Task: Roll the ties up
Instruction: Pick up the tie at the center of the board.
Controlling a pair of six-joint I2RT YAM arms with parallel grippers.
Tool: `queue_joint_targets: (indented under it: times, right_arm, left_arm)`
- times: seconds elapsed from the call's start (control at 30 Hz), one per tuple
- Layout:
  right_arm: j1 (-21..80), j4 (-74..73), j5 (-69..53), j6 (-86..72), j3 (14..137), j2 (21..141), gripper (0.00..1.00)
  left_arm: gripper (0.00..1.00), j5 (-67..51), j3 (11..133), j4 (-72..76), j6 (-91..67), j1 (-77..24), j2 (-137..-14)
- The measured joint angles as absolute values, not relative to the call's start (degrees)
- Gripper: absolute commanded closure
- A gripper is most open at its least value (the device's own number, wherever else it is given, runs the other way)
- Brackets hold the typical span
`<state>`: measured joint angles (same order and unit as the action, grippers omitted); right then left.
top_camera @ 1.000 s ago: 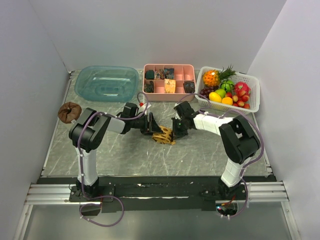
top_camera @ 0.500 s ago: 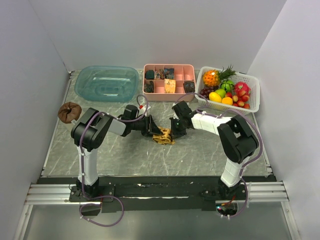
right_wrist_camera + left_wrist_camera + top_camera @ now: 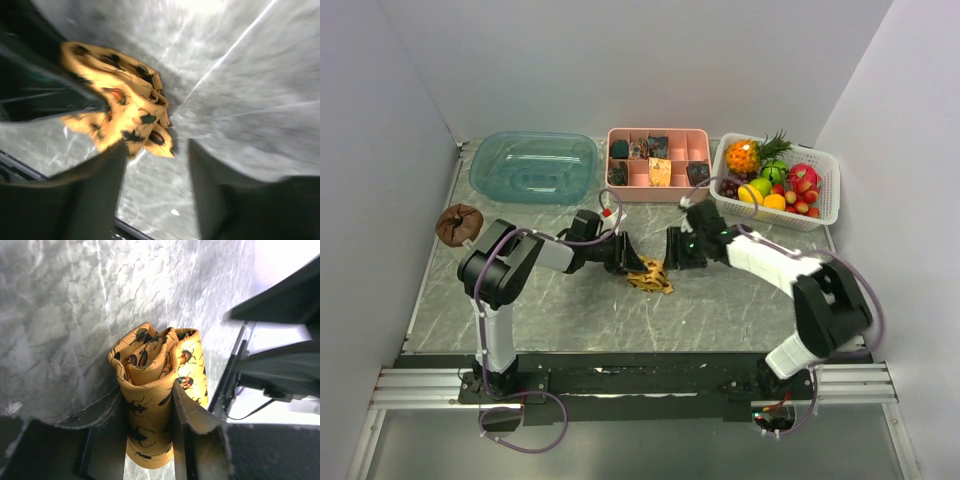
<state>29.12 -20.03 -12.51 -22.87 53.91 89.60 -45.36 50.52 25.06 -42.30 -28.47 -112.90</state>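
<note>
Several rolled ties [image 3: 648, 276], one blue tub [image 3: 535, 168], one pink tray [image 3: 696, 148], one fruit basket [image 3: 828, 190].

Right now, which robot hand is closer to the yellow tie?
Left. The left gripper squeezes the rolled tie between its jaws; the right gripper sits open just beside it, gripping nothing.

Top view: bright, even, sharp; soft, faint shadows on table [image 3: 570, 310].
Left wrist: tie [image 3: 150, 385] crisp; blown-out white glare upper right; left fingers [image 3: 195, 425] dim and soft.
Right wrist: motion-smeared throughout; glare along top edge; right fingers [image 3: 90, 200] near-black, underexposed.
</note>
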Motion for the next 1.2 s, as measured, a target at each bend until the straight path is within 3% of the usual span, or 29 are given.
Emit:
queue_joint_targets:
  times: [0.1, 0.23, 0.5, 0.9, 1.2]
  right_arm:
    - [26.79, -18.63, -12.97, -20.82, 53.45, 82.78, 0.11]
    - [24.36, -14.15, -17.65, -17.72, 52.9, 78.56, 0.09]
    - [23.7, -6.66, -36.64, -10.61, 49.87, 81.95, 0.03]
    - [23.73, 0.51, -56.31, -6.85, 48.42, 82.0, 0.03]
    - [23.75, -0.27, -66.39, -4.8, 48.42, 81.58, 0.13]
  left_arm:
    - [0.99, -44.18, 50.74, 23.07, -38.92, -28.93, -111.79]
    - [0.99, -43.18, 50.59, 21.28, -34.54, -29.3, -109.8]
    - [0.99, -45.36, 46.72, 20.45, -27.7, -29.8, -101.01]
    - [0.99, -51.4, 48.14, 16.49, -22.94, -34.65, -87.59]
    - [0.99, -52.23, 48.25, 13.39, -21.78, -34.92, -80.58]
